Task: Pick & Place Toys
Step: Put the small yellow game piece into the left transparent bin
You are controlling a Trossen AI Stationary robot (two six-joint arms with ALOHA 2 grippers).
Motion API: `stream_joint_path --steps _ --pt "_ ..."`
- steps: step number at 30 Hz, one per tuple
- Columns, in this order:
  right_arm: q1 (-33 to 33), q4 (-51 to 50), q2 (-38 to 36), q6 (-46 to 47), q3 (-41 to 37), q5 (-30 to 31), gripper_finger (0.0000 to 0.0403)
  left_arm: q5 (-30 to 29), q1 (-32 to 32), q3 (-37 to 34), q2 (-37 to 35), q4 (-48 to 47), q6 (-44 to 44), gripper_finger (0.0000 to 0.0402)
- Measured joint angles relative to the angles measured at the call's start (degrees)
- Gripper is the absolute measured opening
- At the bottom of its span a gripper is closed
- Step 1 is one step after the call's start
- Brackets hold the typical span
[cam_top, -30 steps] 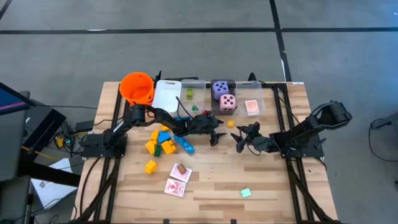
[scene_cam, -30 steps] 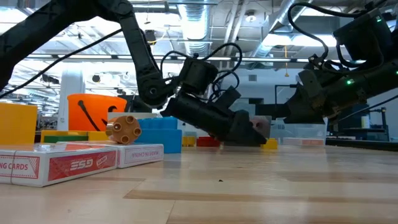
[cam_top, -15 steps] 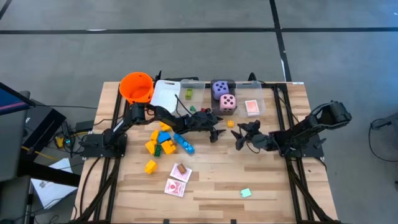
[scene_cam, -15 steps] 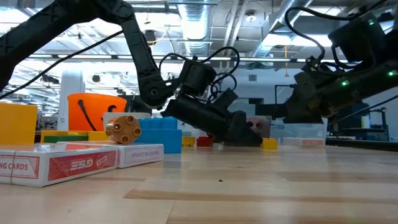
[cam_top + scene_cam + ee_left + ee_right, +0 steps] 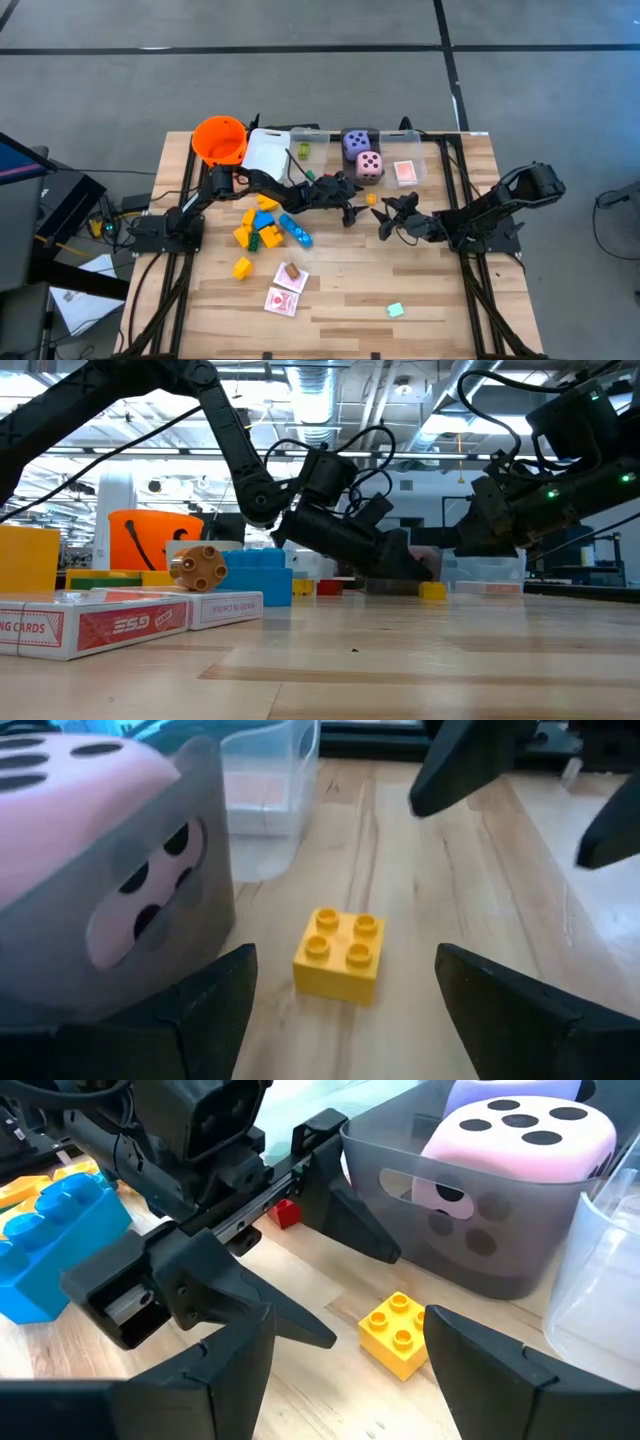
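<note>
Yellow, small and square, a four-stud block (image 5: 371,199) sits on my wooden counter (image 5: 440,300) just beside the grey bin (image 5: 480,1250) holding my pink die (image 5: 369,165) and purple die (image 5: 354,144). My left claw (image 5: 350,211) hangs low with its fingers apart, the block lying ahead between them, untouched. My right claw (image 5: 388,222) faces it from the other side, fingers also spread and empty. More blocks (image 5: 262,225) and card packs (image 5: 285,290) lie farther off.
</note>
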Motion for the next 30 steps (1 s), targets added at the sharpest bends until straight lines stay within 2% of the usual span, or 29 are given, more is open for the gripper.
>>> stream_joint_path --steps 14,20,24,30 --pt "0.0 1.2 0.0 0.0 0.0 -0.1 0.0249 -0.1 -0.8 0.0 1.1 -1.6 0.0 0.0298" --pt "0.1 1.1 0.0 -0.2 0.0 -0.3 0.0249 -1.6 -3.6 0.5 4.3 1.0 -0.5 0.0298" --pt "0.3 1.0 0.0 -0.1 0.0 -0.3 0.0249 -4.1 -4.1 0.5 4.6 0.9 -0.7 0.0298" --pt "0.5 1.1 0.0 -0.1 0.0 -0.3 0.0249 -4.2 -3.5 0.3 5.0 3.0 -2.9 0.0298"
